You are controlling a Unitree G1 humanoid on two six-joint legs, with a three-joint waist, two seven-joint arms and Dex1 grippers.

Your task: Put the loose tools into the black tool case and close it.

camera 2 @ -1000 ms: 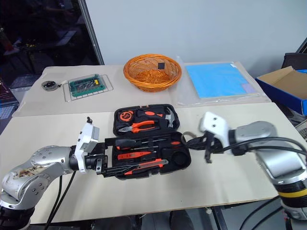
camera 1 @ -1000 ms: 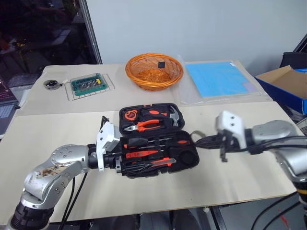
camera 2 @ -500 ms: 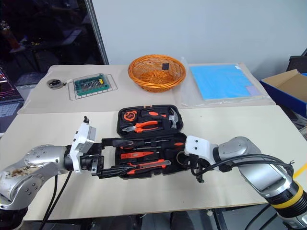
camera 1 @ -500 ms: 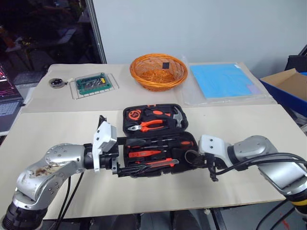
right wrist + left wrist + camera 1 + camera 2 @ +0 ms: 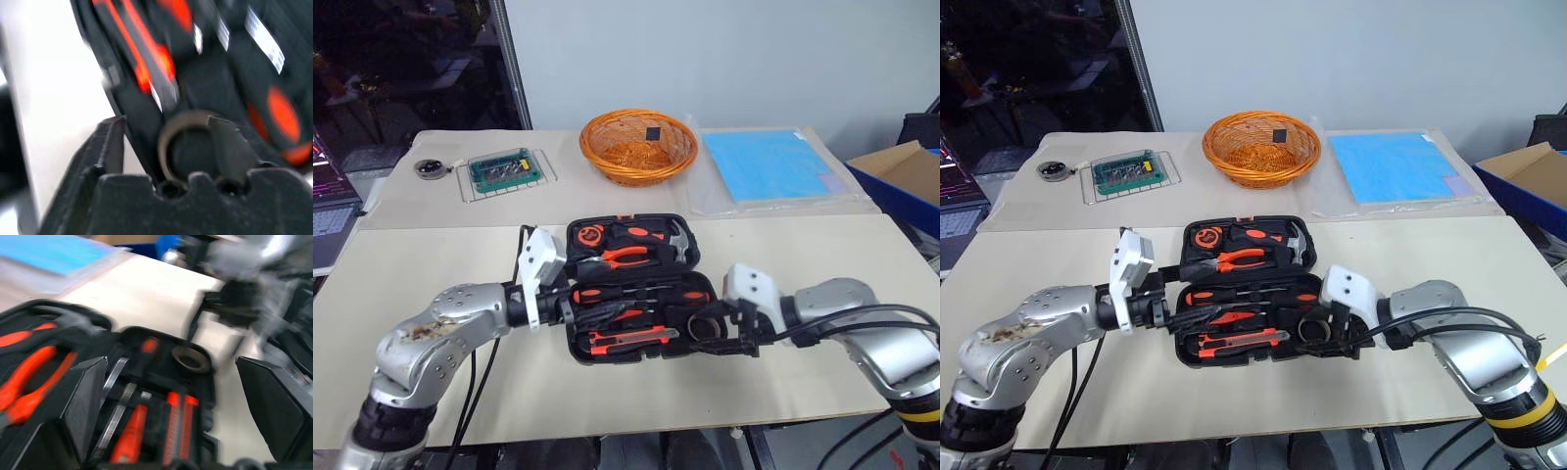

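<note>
The black tool case (image 5: 697, 294) lies open in the middle of the table. Its far half holds orange-handled pliers (image 5: 625, 257), a tape measure and a hammer. The near half holds screwdrivers (image 5: 619, 294) and an orange utility knife (image 5: 628, 340) in its slots. My left gripper (image 5: 576, 300) is at the case's left end, and in the left wrist view its fingers (image 5: 87, 401) stand wide apart over the tools. At the case's right end, my right gripper (image 5: 729, 333) is open. Its fingers (image 5: 108, 147) straddle the case wall by a round recess (image 5: 188, 147).
Along the back of the table stand an orange wicker basket (image 5: 641, 147), a clear tray with a green board (image 5: 506, 171), a small round object (image 5: 431, 168) and a blue sheet (image 5: 769, 162). A cardboard box (image 5: 899, 164) sits at the far right edge.
My right gripper has opened and now sits around the case's right end. My left gripper has pushed in over the case's left end.
</note>
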